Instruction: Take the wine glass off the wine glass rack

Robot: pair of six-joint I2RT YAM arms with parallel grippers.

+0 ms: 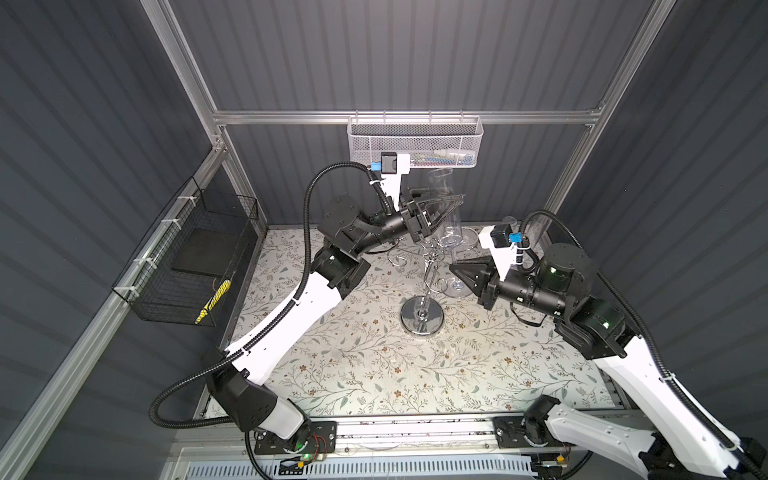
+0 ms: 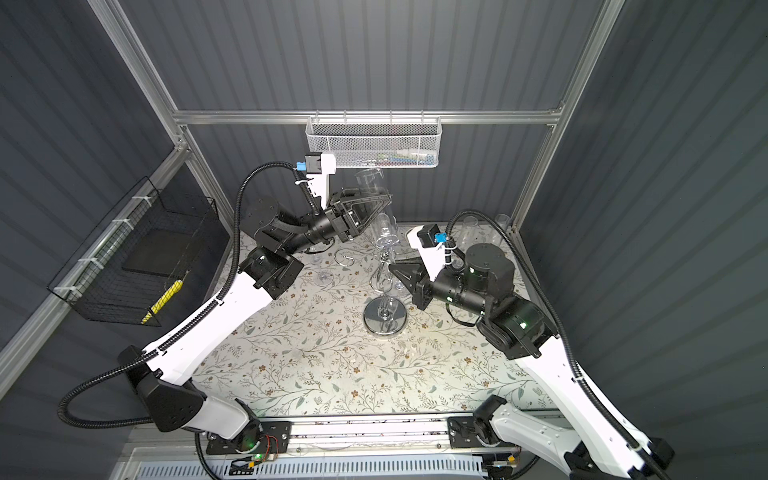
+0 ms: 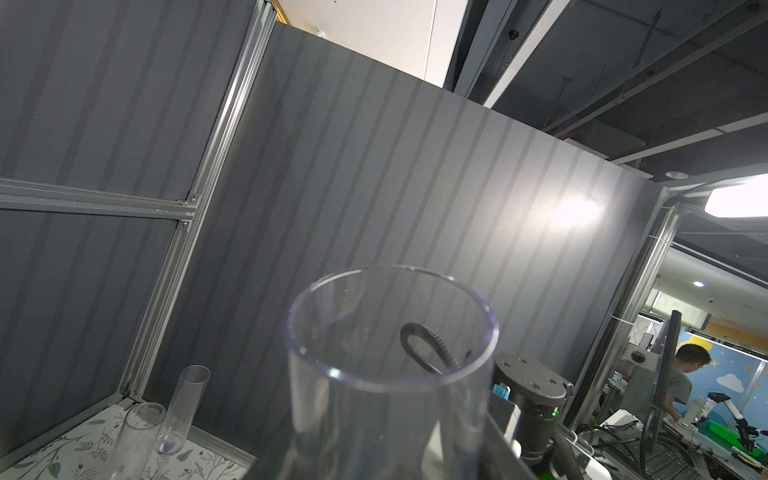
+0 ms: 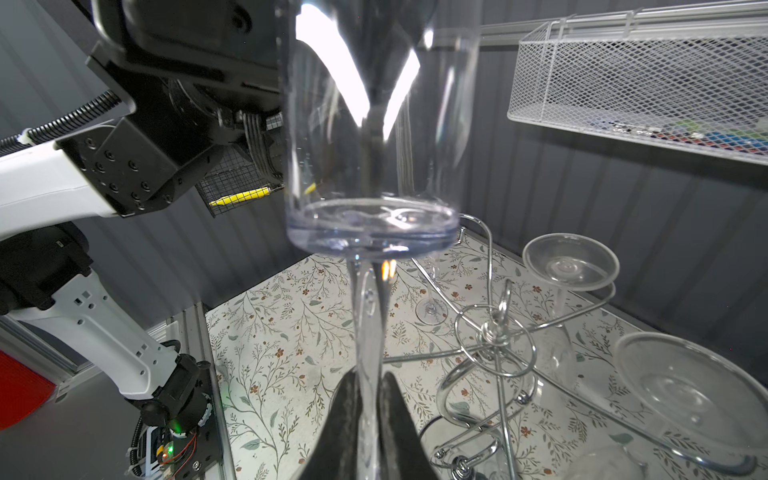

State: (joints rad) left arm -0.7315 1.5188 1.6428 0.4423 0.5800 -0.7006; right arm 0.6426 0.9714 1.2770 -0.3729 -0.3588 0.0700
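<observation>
Chrome catches the eye first: the wine glass rack [image 1: 422, 322] stands in the middle of the floral tablecloth [image 1: 374, 365], and the wine glass [image 4: 370, 124] is off it. The glass is up in the air just behind the top of the rack, upright with its rim uppermost. In the right wrist view none of the scroll arms has hold of its stem.

The right gripper [image 4: 370, 380] has its two dark fingers snug against the stem on either side. I can make out no gap, so I take it to be pinching the stem. The left gripper [image 1: 453, 204] reaches in higher, its fingers partly spread to either side of the bowl; whether they press on it I cannot tell. To me it looks like a handover between the arms.

So the main part seems done, with the glass lifted free. What is left, I judge, is to settle which arm carries it and set it down on the cloth, perhaps near the standing glasses [image 3: 183, 399] at the back. Several hanging glasses [image 4: 570, 262] sit foot-up on the rack.
</observation>
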